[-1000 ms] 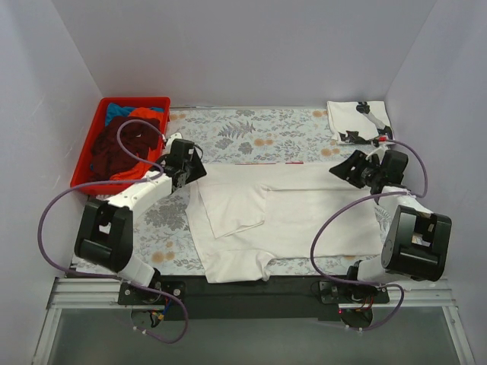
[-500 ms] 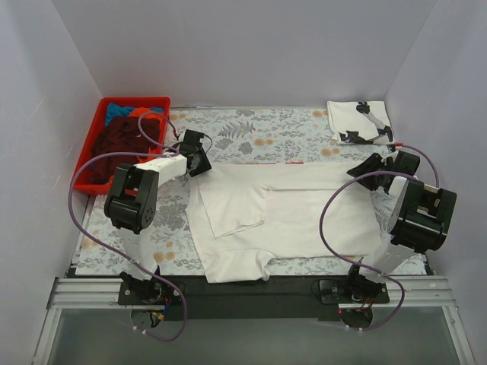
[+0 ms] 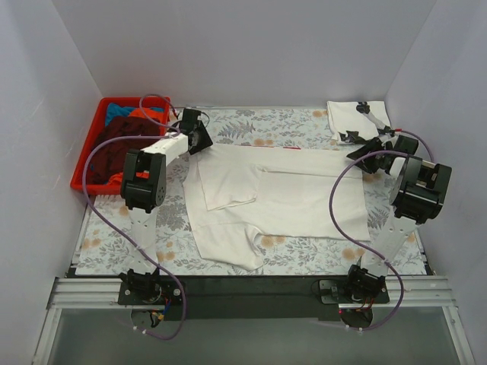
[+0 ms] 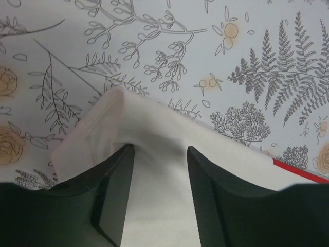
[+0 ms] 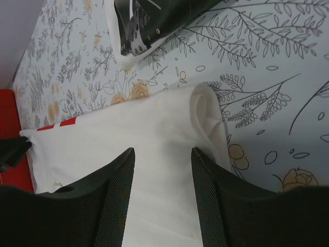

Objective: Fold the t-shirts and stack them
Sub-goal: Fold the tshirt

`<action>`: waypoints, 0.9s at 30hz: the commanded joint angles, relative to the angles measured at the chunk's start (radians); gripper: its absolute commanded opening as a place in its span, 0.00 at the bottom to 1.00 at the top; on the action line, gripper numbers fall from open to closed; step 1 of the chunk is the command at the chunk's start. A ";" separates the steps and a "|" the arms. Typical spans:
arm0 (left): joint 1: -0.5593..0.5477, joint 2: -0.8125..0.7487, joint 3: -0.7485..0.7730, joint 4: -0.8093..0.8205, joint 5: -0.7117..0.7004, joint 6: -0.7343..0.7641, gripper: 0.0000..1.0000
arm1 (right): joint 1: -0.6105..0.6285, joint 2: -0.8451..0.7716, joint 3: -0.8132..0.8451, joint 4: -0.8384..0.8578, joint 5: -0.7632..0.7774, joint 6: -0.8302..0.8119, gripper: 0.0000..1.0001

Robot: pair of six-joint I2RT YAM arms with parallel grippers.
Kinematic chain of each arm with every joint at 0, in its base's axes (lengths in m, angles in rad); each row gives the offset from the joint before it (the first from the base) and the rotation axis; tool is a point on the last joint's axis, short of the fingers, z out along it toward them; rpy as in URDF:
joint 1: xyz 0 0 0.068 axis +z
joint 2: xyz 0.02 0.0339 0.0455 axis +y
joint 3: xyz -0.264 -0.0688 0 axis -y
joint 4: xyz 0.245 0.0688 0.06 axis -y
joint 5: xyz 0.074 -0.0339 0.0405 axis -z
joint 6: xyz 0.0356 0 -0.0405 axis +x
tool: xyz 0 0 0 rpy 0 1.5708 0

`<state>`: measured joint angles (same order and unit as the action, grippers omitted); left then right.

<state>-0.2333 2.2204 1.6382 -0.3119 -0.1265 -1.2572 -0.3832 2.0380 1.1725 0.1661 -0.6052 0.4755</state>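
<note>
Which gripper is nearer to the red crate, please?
Left. The left gripper sits just right of the crate; the right gripper is far across the table.

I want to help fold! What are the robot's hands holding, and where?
Nothing; both are open over the white t-shirt along its far edge: the left gripper is over the far left corner, the right gripper the far right corner.

**Twin arms: external parts**

Left arm (image 3: 167, 144) and right arm (image 3: 384, 236): white link shells between black joint housings. The left purple cable (image 3: 85, 182) and the right purple cable (image 3: 332, 205) run in loose loops. Black base plates (image 3: 141, 289) are mounted on a black rail (image 3: 251, 287). The left gripper (image 4: 159, 149) and right gripper (image 5: 163, 150) have black fingers (image 5: 115, 206) with finely ribbed inner faces.
</note>
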 commanded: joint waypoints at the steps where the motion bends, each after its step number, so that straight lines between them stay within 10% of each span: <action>1: 0.022 0.048 0.040 -0.092 -0.029 0.038 0.47 | -0.010 0.014 0.056 -0.005 0.035 -0.003 0.56; 11: -0.018 -0.249 -0.046 -0.115 -0.044 0.053 0.63 | 0.061 -0.294 -0.040 -0.209 0.131 -0.107 0.61; 27: -0.227 -0.933 -0.810 -0.434 -0.139 -0.254 0.56 | 0.510 -0.965 -0.509 -0.540 0.467 -0.232 0.61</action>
<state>-0.4469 1.3289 0.9100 -0.6441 -0.2321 -1.4033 0.1066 1.1576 0.6949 -0.2924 -0.2127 0.2874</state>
